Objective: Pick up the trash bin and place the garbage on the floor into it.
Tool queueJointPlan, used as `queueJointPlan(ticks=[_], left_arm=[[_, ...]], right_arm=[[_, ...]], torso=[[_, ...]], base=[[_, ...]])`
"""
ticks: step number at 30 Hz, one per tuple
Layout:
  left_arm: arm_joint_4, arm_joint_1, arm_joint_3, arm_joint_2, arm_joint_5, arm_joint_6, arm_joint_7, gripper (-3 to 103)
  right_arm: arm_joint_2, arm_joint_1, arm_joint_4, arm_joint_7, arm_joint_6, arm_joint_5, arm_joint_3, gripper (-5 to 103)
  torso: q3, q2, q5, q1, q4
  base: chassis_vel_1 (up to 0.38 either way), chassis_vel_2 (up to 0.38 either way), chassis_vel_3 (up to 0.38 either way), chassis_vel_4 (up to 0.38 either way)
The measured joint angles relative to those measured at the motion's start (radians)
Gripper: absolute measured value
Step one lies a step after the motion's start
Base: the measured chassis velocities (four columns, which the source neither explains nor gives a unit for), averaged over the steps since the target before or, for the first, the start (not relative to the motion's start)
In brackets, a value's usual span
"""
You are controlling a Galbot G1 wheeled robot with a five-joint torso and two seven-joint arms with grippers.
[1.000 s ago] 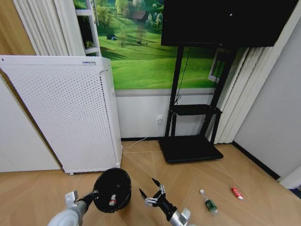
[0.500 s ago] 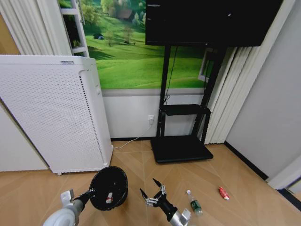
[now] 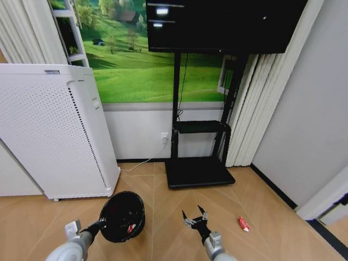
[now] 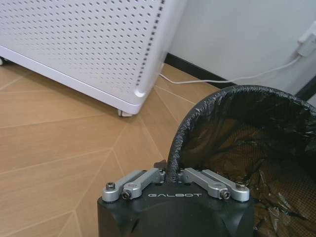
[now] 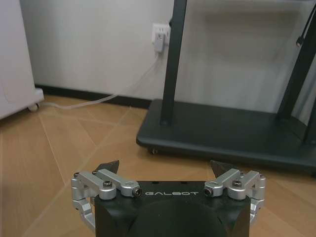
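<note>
Left hand [image 4: 171,178] is gripping the rim of the trash bin [image 3: 122,216], holding it just above the floor [image 3: 163,228]. Right hand [image 3: 197,219] is hanging with fingers spread and empty. Keeping the bin mouth level matters; a red garbage piece [image 3: 243,223] is lying well apart.

The right gripper [image 5: 165,170], fingers spread wide and holding nothing, hangs above the floor [image 5: 59,148], facing the black stand base [image 5: 222,136], with a wall outlet [image 5: 159,34] and its white cable [image 5: 98,98] behind.
</note>
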Motion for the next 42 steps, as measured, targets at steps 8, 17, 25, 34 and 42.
queueJointPlan(ticks=[8, 17, 25, 34, 42], left_arm=[[0.017, 0.017, -0.066, 0.01, -0.011, -0.005, 0.021, 3], [0.029, 0.001, -0.072, 0.026, -0.017, -0.013, 0.023, 3], [0.033, -0.001, -0.07, 0.028, -0.018, -0.034, 0.035, 3], [0.035, -0.006, -0.068, 0.029, -0.018, -0.043, 0.04, 3], [0.039, -0.009, -0.065, 0.029, -0.017, -0.046, 0.04, 3]], right_arm=[[0.035, 0.036, -0.176, -0.001, 0.004, -0.062, -0.008, 100], [0.04, 0.106, -0.349, -0.028, 0.001, -0.066, -0.029, 100], [0.05, 0.171, -0.467, -0.024, -0.001, -0.07, -0.024, 100], [0.047, 0.176, -0.516, -0.019, -0.023, -0.067, -0.002, 92], [0.054, 0.178, -0.54, -0.028, -0.033, -0.074, -0.006, 88]], torso=[[0.0, 0.0, 0.0006, 0.0, 0.0], [0.0, 0.0, 0.0005, 0.0, -0.0002], [0.0, 0.0, 0.0004, 0.0, 0.0], [0.0, 0.0, 0.0004, 0.0, 0.0], [0.0, 0.0, 0.0004, 0.0, -0.0001]], base=[[0.014, 0.008, -0.005, -0.01], [0.0, 0.0, 0.0, 0.0], [0.0, 0.0, 0.0, 0.0], [0.0, 0.0, 0.0, 0.0], [0.0, 0.0, 0.0, 0.0]])
